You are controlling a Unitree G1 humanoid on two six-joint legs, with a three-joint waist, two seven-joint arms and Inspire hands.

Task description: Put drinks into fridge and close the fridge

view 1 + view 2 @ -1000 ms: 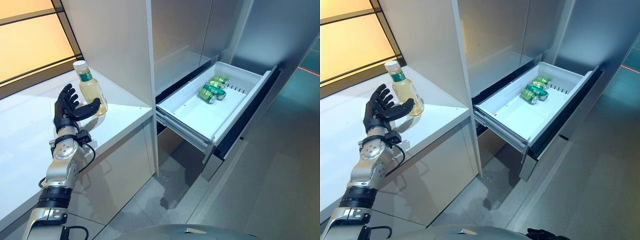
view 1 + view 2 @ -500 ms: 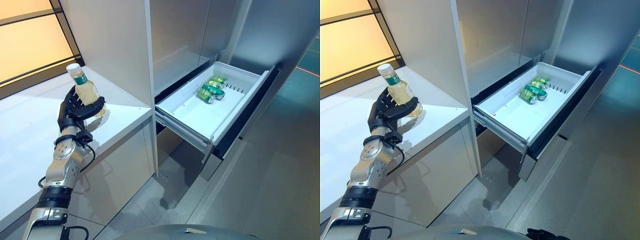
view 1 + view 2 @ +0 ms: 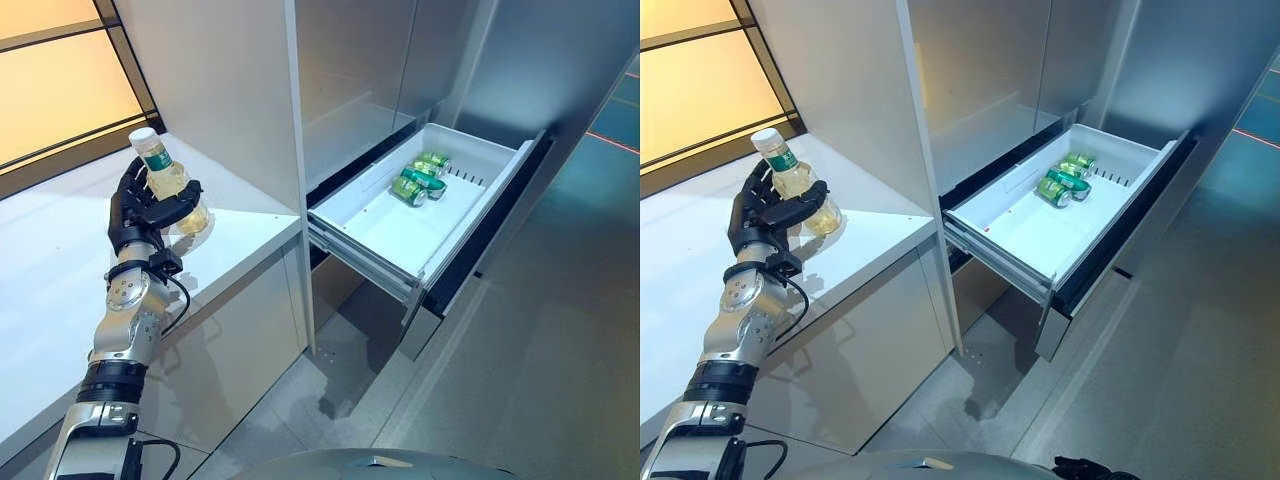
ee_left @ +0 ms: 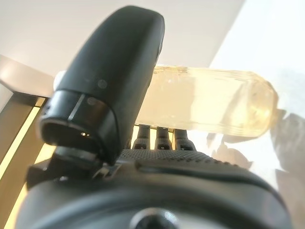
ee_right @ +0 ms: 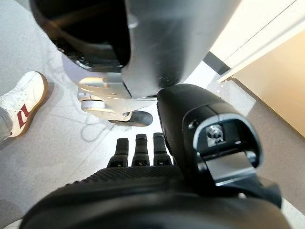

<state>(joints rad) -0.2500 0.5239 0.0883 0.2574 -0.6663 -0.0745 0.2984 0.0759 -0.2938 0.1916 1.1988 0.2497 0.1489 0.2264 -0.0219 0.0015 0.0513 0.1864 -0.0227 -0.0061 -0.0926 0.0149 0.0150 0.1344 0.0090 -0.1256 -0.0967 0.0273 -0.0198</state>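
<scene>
A clear bottle [image 3: 168, 185] of pale yellow drink, with a white cap and green label, leans at the white counter's [image 3: 250, 235] edge. My left hand [image 3: 138, 212] is open around it, fingers behind and thumb across the front; the left wrist view shows the bottle [image 4: 214, 102] lying between the thumb [image 4: 112, 81] and the fingers. The fridge's white drawer [image 3: 395, 235] is pulled out, with several green cans [image 3: 418, 180] at its far end. My right hand [image 5: 143, 191] hangs over the floor, fingers straight, holding nothing.
A tall white panel [image 3: 225, 90] stands between the counter and the fridge's steel front [image 3: 360, 70]. The open drawer juts out over the grey floor [image 3: 540, 380]. A person's white shoe [image 5: 19, 102] is on the floor near my right hand.
My left hand, open beside the bottle a second ago, has moved in round it, still open. The bottle has tilted towards the left and shifted slightly with the hand.
</scene>
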